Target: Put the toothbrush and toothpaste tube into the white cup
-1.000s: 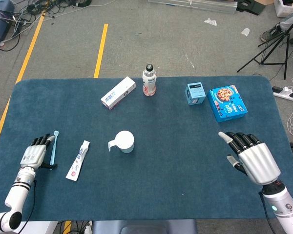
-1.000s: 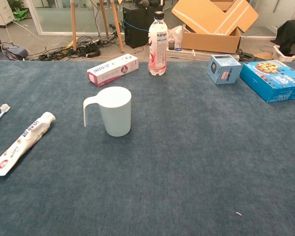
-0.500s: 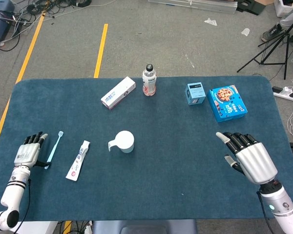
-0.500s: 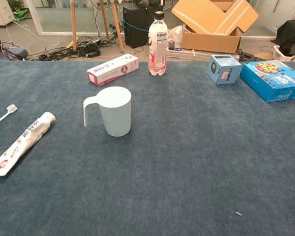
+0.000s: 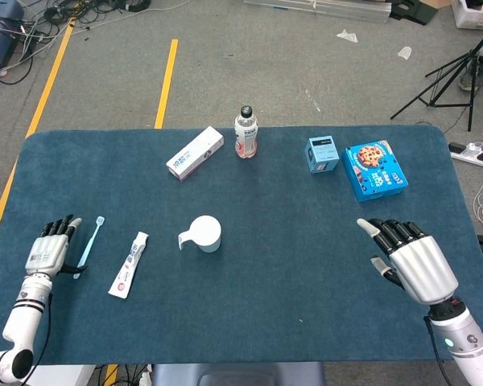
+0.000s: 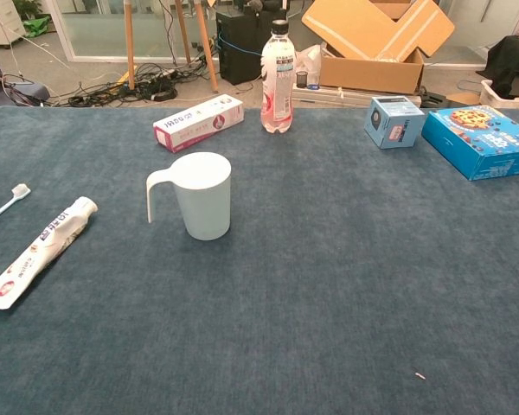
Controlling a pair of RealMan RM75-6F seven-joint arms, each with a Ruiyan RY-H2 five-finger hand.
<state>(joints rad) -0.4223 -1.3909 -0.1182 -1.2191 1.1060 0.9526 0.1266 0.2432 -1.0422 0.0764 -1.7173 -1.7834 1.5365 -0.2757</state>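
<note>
The left hand (image 5: 48, 251) lies open, fingers just beside the thin blue toothbrush (image 5: 89, 245). A flat toothpaste tube (image 5: 129, 264) lies next, then the smooth white cup (image 5: 204, 233). The right hand (image 5: 408, 262) hovers open above blue felt.

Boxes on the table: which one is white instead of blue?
The long toothpaste box, left of the bottle. The small box and cookie box are blue.
</note>
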